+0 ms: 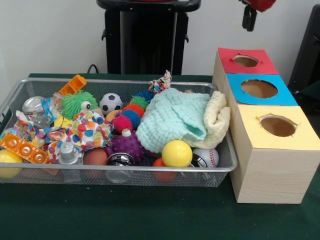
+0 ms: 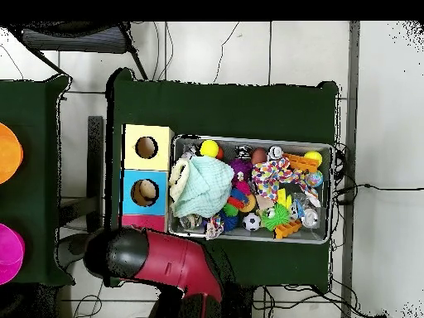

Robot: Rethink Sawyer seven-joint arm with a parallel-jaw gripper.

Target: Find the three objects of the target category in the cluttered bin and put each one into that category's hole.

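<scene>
A wire mesh bin [image 1: 125, 170] holds a heap of toys: a yellow ball [image 1: 176, 153], a baseball [image 1: 207, 156], a small soccer ball [image 1: 110, 103], a purple spiky ball [image 1: 128, 145], a green fuzzy toy [image 1: 78, 103] and an orange brick [image 1: 24, 148]. A teal cloth [image 1: 172, 117] and a cream cloth [image 1: 216, 117] cover the bin's right part. To the right stands a wooden box with a red hole [image 1: 245, 61], a blue hole [image 1: 259, 89] and a yellow hole [image 1: 278, 126]. My gripper [image 1: 248, 19] hangs high above the red hole, holding nothing that shows.
In the overhead view the bin [image 2: 248, 138] lies beside the box [image 2: 146, 170], and my red arm [image 2: 178, 263] covers the box's red end. More clutter includes a clear jar [image 1: 36, 110], polka-dot fabric [image 1: 90, 130] and a rope toy [image 1: 161, 82].
</scene>
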